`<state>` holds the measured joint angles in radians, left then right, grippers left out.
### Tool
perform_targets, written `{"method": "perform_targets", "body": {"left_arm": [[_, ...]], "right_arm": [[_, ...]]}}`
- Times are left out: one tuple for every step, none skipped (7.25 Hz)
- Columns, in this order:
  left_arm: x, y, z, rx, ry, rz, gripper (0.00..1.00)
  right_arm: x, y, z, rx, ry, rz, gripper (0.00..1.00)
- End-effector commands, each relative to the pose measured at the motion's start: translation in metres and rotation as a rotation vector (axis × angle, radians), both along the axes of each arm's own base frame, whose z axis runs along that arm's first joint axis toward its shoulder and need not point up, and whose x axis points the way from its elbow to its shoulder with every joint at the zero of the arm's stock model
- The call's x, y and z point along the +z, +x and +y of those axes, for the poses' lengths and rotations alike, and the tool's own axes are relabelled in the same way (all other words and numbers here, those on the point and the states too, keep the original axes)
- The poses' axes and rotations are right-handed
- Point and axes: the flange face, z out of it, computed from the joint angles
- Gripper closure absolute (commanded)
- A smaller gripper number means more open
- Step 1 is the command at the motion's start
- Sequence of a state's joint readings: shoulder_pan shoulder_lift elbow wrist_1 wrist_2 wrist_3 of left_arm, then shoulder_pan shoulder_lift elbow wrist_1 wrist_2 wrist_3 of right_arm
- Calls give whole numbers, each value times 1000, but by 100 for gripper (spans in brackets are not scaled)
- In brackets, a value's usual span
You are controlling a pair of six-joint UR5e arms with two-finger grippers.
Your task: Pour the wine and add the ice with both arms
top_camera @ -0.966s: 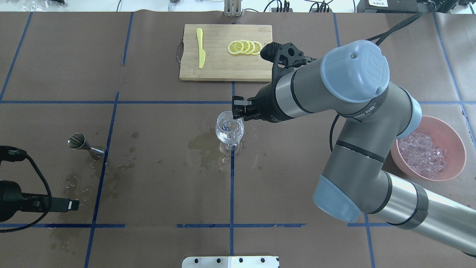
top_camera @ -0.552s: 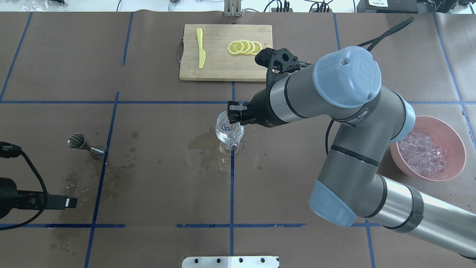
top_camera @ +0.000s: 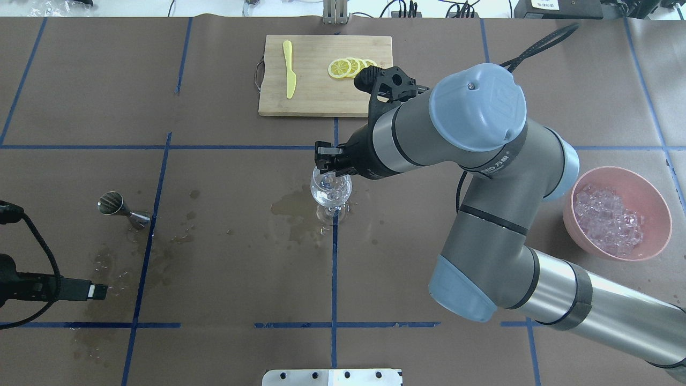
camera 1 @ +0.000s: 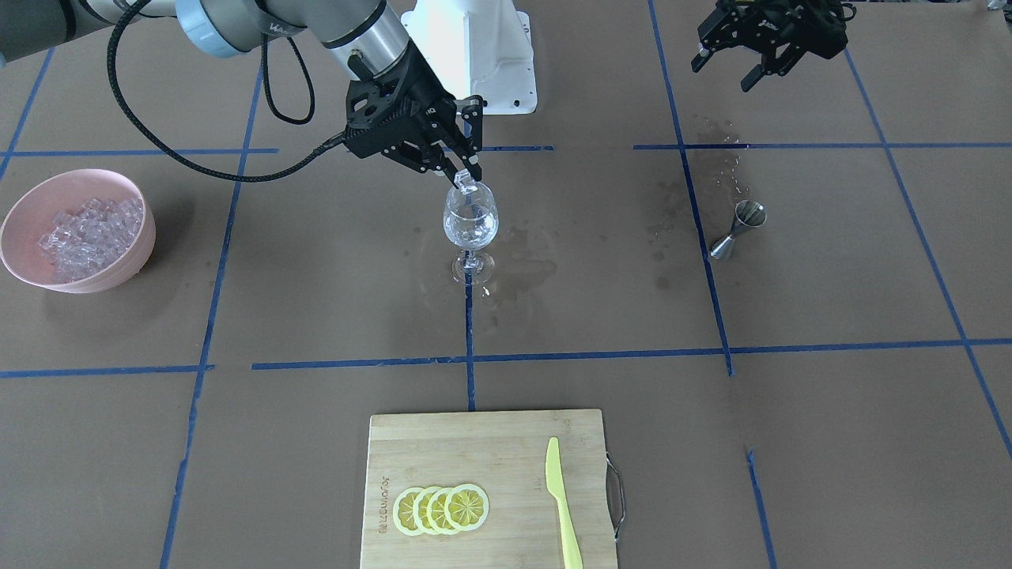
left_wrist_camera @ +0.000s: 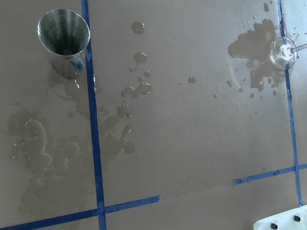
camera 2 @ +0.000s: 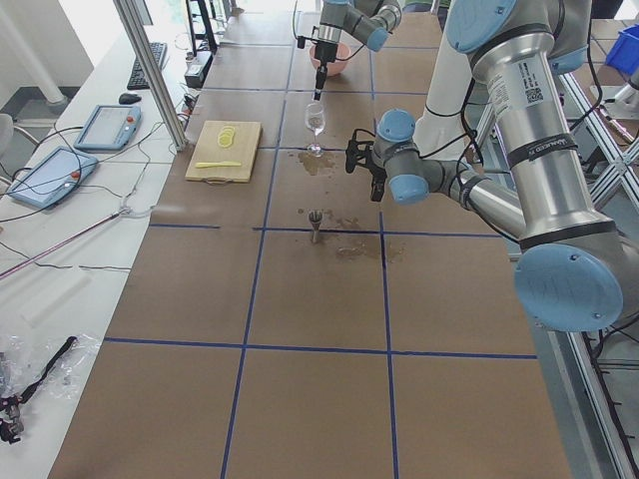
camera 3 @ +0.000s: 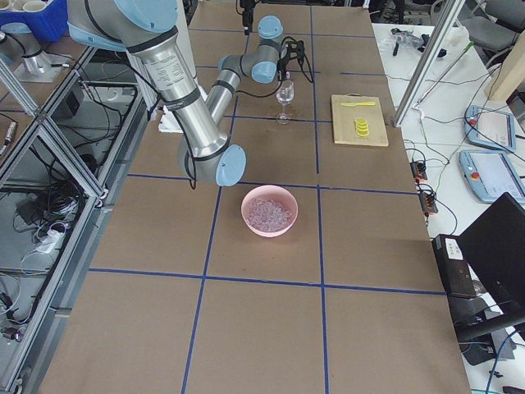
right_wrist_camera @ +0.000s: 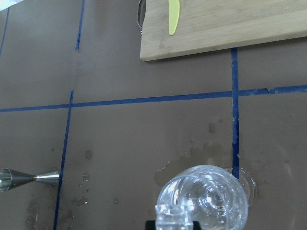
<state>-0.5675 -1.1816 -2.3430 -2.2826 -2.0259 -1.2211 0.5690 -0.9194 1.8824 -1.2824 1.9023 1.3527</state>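
My right gripper (camera 1: 466, 178) is shut on a clear ice cube (camera 1: 466, 189) and holds it just over the rim of the stemmed wine glass (camera 1: 471, 221). In the overhead view the gripper (top_camera: 323, 161) hangs at the glass's (top_camera: 331, 191) far left rim. The right wrist view shows the cube (right_wrist_camera: 171, 216) above the glass's mouth (right_wrist_camera: 213, 199), which holds ice. More ice (camera 1: 87, 229) is heaped in a pink bowl (camera 1: 22, 205), seen in the overhead view (top_camera: 662, 206) at the right. My left gripper (camera 1: 749, 66) is open and empty, drawn back near the base.
A steel jigger (camera 1: 738, 229) stands on the left side among wet spots (left_wrist_camera: 120, 115). A puddle (top_camera: 292, 212) lies beside the glass. At the far edge a wooden cutting board (top_camera: 316, 99) carries lemon slices (top_camera: 348, 68) and a yellow knife (top_camera: 289, 69).
My right gripper has moved left with the ice cube, from beside the glass's right rim to over its mouth. The left gripper has drawn back a little.
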Motion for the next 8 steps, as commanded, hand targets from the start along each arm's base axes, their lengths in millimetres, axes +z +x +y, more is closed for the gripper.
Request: {"method": "perform_targets", "body": {"left_arm": [[-3,3,-1,13,-4,4,0],[-9,3,-7,10,11,5,0],[-17,3,-20,15,22,-13,0],[-29,3,-41,-4,46,-36,0],[-43,-2,-68,-29,83,-80,0],[-67,-16,-105,-73,129,-133,0],[-90,-28,-138,-90,164,-194,0],[-117,-33,-176,-94,210,-241,0]], "right_arm": [[-1,-8,6,26,8,5,19],[-1,-7,5,27,8,5,2],[1,-7,5,27,3,13,1],[0,-7,6,27,3,13,0],[0,-6,6,25,5,12,0],[2,-4,6,24,4,13,0],[3,-2,4,25,2,15,0],[6,8,-1,36,-2,28,0]]}}
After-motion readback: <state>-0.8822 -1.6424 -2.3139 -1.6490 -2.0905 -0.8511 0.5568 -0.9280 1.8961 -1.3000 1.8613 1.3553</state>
